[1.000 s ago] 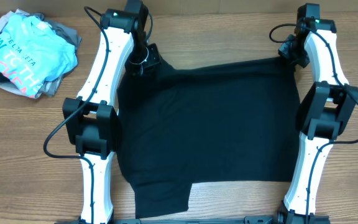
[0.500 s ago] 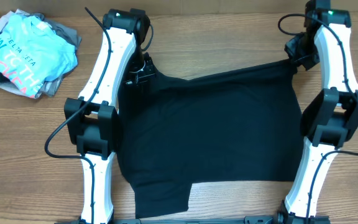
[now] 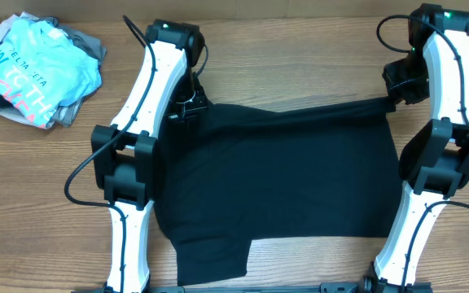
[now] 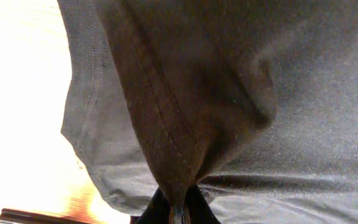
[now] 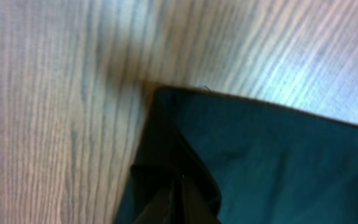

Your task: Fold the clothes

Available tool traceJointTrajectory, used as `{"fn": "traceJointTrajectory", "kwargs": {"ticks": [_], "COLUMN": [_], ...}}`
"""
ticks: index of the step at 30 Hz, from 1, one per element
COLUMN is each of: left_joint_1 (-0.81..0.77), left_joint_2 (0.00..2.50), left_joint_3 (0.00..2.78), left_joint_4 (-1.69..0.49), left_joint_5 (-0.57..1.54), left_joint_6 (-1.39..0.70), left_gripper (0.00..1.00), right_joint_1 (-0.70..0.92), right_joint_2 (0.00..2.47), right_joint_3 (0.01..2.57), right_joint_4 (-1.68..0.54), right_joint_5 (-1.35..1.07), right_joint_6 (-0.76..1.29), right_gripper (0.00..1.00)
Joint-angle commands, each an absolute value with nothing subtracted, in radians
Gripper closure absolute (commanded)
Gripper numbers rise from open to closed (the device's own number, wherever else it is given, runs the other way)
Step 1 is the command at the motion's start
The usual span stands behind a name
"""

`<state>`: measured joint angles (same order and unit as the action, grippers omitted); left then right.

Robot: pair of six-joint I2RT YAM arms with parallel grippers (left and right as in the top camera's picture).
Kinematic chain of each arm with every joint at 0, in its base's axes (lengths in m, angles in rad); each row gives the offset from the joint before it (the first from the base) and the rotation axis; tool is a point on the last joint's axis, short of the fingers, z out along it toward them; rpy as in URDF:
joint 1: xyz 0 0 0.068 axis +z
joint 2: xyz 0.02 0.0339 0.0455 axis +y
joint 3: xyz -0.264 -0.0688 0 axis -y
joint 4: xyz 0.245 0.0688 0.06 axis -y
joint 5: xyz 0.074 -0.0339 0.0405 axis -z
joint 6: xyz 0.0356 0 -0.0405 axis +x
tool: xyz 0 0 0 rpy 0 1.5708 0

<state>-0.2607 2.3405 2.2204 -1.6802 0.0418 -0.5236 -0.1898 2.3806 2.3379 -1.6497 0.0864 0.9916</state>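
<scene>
This looks like a robotics lab's test bench. A plain black soft-fabric T-shirt (image 3: pixel 283 179) lies spread on a pale wood-grain laminate tabletop (image 3: pixel 300 49). A white-and-black jointed robot arm stands on each side of the T-shirt, left (image 3: pixel 149 81) and right (image 3: pixel 446 73), with bare black cables (image 3: pixel 67 187) looping free. Well to the T-shirt's far left sits a crumpled heap of light blue and grey garments (image 3: pixel 35 69).

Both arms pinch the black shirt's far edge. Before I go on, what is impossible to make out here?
Left gripper: overhead, its tips merge with the black T-shirt; left wrist view, only the tips show at the bottom edge.
Right gripper: overhead, dark against the shirt corner; right wrist view, blurred and cut off below.
Shirt's left side: overhead, under the left arm.
Light blue T-shirt lettering: overhead, only partly readable.
</scene>
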Motion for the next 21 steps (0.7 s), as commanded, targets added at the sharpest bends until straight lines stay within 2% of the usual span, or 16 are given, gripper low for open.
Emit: {"fn": "traceJointTrajectory", "kwargs": {"ticks": [1,15,21], "left_joint_1": [-0.267,-0.268,-0.266], "left_joint_2": [2.322,2.322,2.322], "left_joint_3": [2.212,2.072,2.041], "left_joint_4": [-1.69,-1.691,-1.691], "left_joint_5": [-0.024,-0.064,-0.09], "left_joint_6": [-0.538,-0.529,-0.53], "left_gripper": [0.96,0.96,0.96], "right_joint_1": [-0.207,-0.205,-0.209], "right_joint_2": [2.331,2.306,2.239], "right_joint_3": [2.369,2.352,2.275], "right_joint_4": [-1.668,-1.694,-1.694], "right_joint_5": [0.13,0.096,0.158], "right_joint_6": [1.027,1.015,1.031], "right_gripper": [0.96,0.96,0.96]}}
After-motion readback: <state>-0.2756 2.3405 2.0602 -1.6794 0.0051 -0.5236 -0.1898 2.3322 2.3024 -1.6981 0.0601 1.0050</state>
